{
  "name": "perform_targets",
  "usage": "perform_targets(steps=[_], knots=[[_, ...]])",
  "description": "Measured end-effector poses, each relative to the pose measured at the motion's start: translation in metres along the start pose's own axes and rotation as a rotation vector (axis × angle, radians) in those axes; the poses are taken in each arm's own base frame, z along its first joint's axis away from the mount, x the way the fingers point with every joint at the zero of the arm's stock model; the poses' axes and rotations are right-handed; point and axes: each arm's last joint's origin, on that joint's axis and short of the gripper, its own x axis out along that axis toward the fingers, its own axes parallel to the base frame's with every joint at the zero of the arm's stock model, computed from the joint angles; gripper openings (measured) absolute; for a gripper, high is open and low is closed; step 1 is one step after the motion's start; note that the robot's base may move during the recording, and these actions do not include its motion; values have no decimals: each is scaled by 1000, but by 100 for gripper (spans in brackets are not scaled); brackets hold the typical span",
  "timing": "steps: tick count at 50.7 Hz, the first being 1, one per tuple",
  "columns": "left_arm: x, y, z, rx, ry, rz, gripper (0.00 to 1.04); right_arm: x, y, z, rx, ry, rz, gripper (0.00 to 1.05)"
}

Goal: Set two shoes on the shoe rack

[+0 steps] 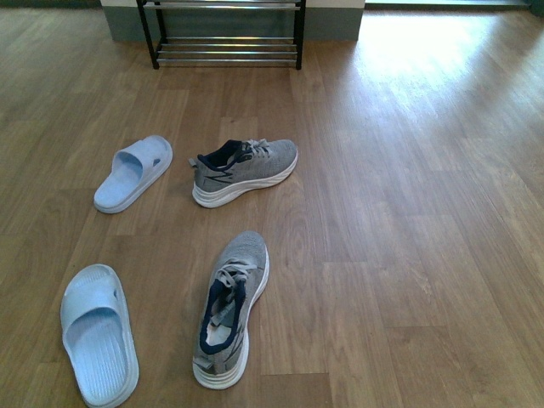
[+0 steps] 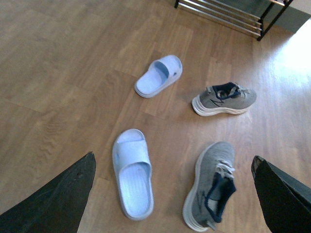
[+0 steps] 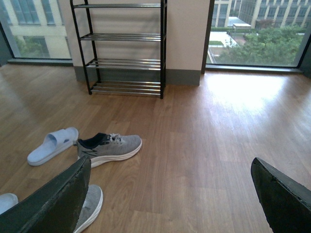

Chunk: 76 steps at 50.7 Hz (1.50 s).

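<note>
**Entry: footwear on floor, none yet racked**

1. Left fingers (image 2: 58,199): we logged them spread wide apart over the wooden floor (image 1: 408,255), holding nothing.
2. Right fingers (image 3: 53,204): also spread wide and empty, with the camera facing the far wall.
3. Near slipper (image 1: 98,344): pale blue, sole down, closest to us on the left.
4. Near sneaker (image 1: 232,308): grey knit with a dark lining, upright, heel towards us. It lay just beside the near slipper without touching it, and its laces were loose.
5. Far slipper (image 1: 133,172): pale blue and angled, near the far sneaker but apart from it.
6. Far sneaker (image 1: 245,170): grey, side-on to us, resting on its sole.
7. Shoe rack (image 1: 225,53): black frame with chrome bar shelves, standing against the wall well apart from all four shoes. We saw nothing on it.

**Risks, as we judged them**
- We could not tell which two shoes were meant, so a mismatched pair might be taken.
- A grip on the soft knit upper could collapse, and the shoe might swing or drop during the long carry.
- A shoe set down crooked could tip or wedge between the shelf bars.
- Loose laces could snag on the bars.
</note>
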Motion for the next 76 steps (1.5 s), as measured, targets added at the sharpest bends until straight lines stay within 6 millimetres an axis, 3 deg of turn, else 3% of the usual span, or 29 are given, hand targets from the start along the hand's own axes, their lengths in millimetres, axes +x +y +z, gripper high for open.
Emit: perform_targets(steps=[5,12,22,36,47,63,76], knots=[[32,-21,19,-17,81,-46,95,0,0,0,0,0,0,95],[81,-42,14,36,256,-39,95,0,0,0,0,0,0,95],[166,-75,-37,255,549,-20,95,0,0,0,0,0,0,95],[249,-87,-96,436,766,-7,95,0,0,0,0,0,0,95],[293,-98,-127,484,831,-43,95,0,0,0,0,0,0,95],[314,-125,-147,500,870,-165,95,0,0,0,0,0,0,95],[341,-125,-174,528,877,-173,95,0,0,0,0,0,0,95]])
